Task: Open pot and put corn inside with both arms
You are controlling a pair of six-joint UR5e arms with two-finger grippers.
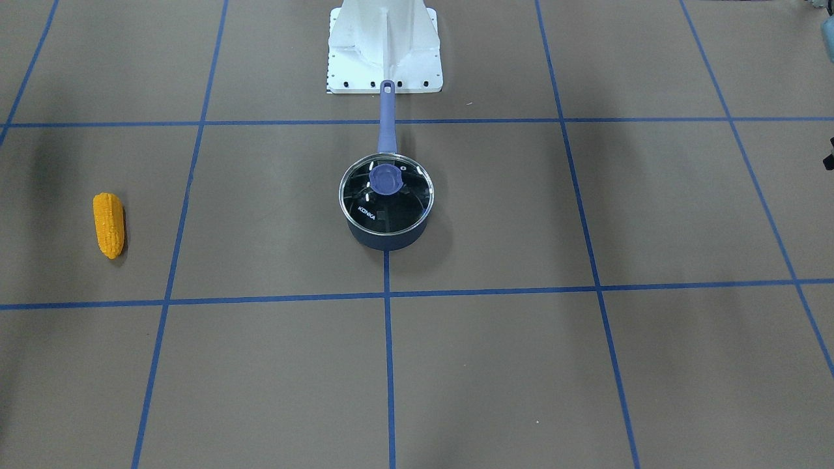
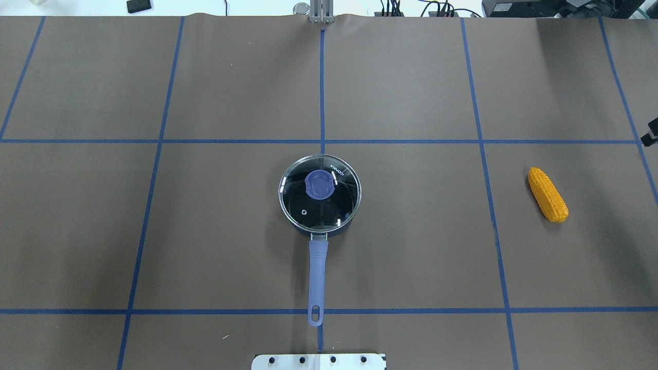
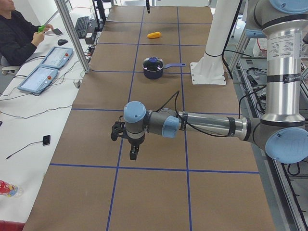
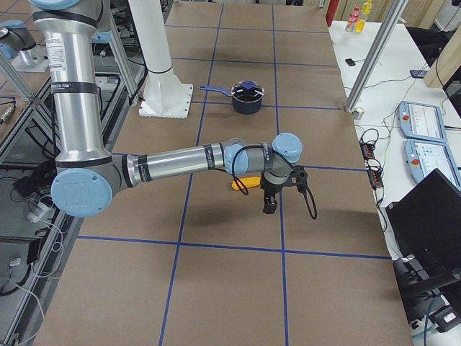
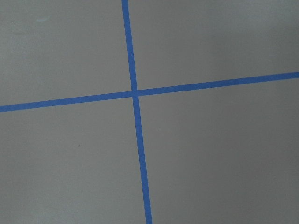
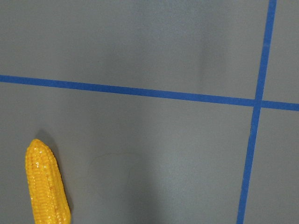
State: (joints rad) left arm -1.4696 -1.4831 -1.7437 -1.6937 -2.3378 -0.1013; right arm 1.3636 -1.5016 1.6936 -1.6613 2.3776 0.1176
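The pot (image 1: 386, 240) stands at the table's middle with its glass lid (image 1: 386, 195) on, the lavender handle (image 2: 317, 267) pointing at the robot base. It also shows in both side views (image 3: 153, 72) (image 4: 247, 103). The corn (image 2: 548, 195) lies flat on the robot's right side (image 1: 109, 225) and shows in the right wrist view (image 6: 46, 184). My right gripper (image 4: 269, 208) hangs above the table just beyond the corn (image 4: 241, 183), touching nothing. My left gripper (image 3: 133, 155) hangs over a tape crossing, far from the pot. I cannot tell whether either is open.
The white robot pedestal (image 1: 386, 45) stands behind the pot handle's end. Blue tape lines (image 5: 135, 93) grid the brown table. An aluminium post (image 3: 72, 33) stands at the far edge. An operator (image 3: 19, 33) sits at a side desk.
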